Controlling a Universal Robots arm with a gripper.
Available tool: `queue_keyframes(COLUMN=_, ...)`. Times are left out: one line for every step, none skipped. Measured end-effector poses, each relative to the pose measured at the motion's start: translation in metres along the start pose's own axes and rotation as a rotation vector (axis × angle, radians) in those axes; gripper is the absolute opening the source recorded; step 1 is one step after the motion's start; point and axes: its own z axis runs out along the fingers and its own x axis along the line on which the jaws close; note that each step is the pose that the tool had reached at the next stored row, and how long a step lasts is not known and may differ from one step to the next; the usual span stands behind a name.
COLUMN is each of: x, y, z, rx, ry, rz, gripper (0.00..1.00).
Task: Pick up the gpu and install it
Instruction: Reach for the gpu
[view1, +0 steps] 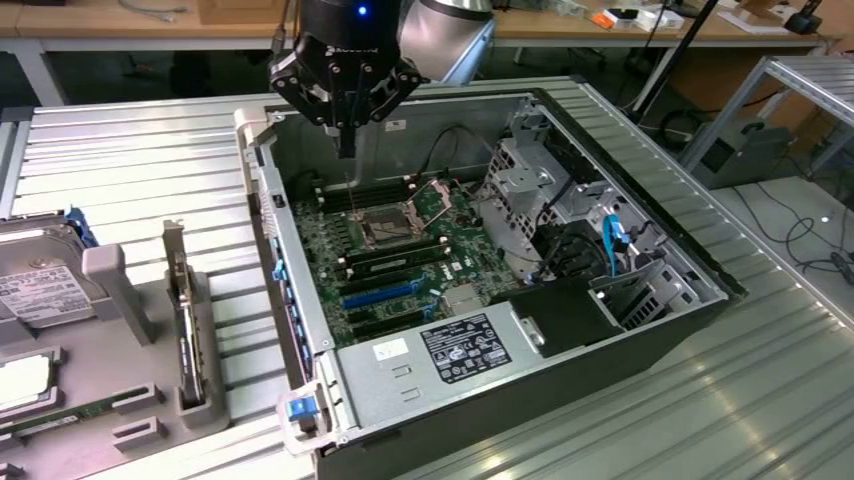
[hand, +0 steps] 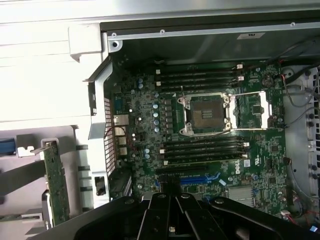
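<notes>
One computer case (view1: 534, 400), one gpu (view1: 184, 340), one hard drive (view1: 40, 290)

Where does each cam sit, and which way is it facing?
Exterior view: high, off the arm, angled down on the open PC case; shows the arm and shut gripper over the case.
Wrist view: on the wrist, looking down at the motherboard; the gripper shows.
Shared: CPU socket, gpu standing in its holder beside the case.

motherboard (view1: 400, 225) green | slots (view1: 384, 293) mostly black, one blue | gpu (hand: 55, 185) board green | table (view1: 147, 160) ribbed silver | holder (view1: 114, 290) grey
</notes>
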Motion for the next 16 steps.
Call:
queue_keyframes(x=0.001, y=-0.0001, z=0.0000, rx=0.0000, ry=0.0000, rz=0.000, gripper=0.11)
queue_keyframes(x=0.001, y=-0.0001, z=-0.0001, rx=0.0000, ry=0.0000, rz=0.000, gripper=0.11)
queue_keyframes(x=0.002, y=-0.0001, z=-0.0001, rx=0.0000, ry=0.0000, rz=0.000, gripper=0.11)
queue_keyframes(x=0.003, y=-0.0002, z=-0.0001, rx=0.0000, ry=0.0000, rz=0.000, gripper=0.11)
queue_keyframes(x=0.004, y=-0.0003, z=-0.0001, rx=0.0000, ry=0.0000, rz=0.000, gripper=0.11)
queue_keyframes(x=0.004, y=-0.0003, z=-0.0002, rx=0.0001, ry=0.0001, rz=0.000, gripper=0.11)
queue_keyframes(x=0.005, y=-0.0004, z=-0.0001, rx=0.0000, ry=0.0000, rz=0.000, gripper=0.11)
queue_keyframes(x=0.006, y=-0.0004, z=-0.0002, rx=0.0000, ry=0.0001, rz=0.000, gripper=0.11)
queue_keyframes(x=0.006, y=-0.0005, z=-0.0002, rx=0.0000, ry=0.0000, rz=0.000, gripper=0.11)
queue_keyframes(x=0.007, y=-0.0005, z=-0.0002, rx=0.0000, ry=0.0001, rz=0.000, gripper=0.11)
queue_keyframes(x=0.008, y=-0.0006, z=-0.0002, rx=0.0000, ry=-0.0001, rz=0.000, gripper=0.11)
queue_keyframes(x=0.008, y=-0.0007, z=-0.0003, rx=0.0001, ry=0.0001, rz=0.000, gripper=0.11)
queue_keyframes(x=0.009, y=-0.0007, z=-0.0003, rx=0.0000, ry=0.0000, rz=0.000, gripper=0.11)
queue_keyframes(x=0.010, y=-0.0008, z=-0.0003, rx=0.0000, ry=0.0000, rz=0.000, gripper=0.11)
queue_keyframes(x=0.011, y=-0.0008, z=-0.0003, rx=0.0000, ry=0.0001, rz=0.000, gripper=0.11)
queue_keyframes(x=0.012, y=-0.0009, z=-0.0003, rx=0.0000, ry=0.0000, rz=0.000, gripper=0.11)
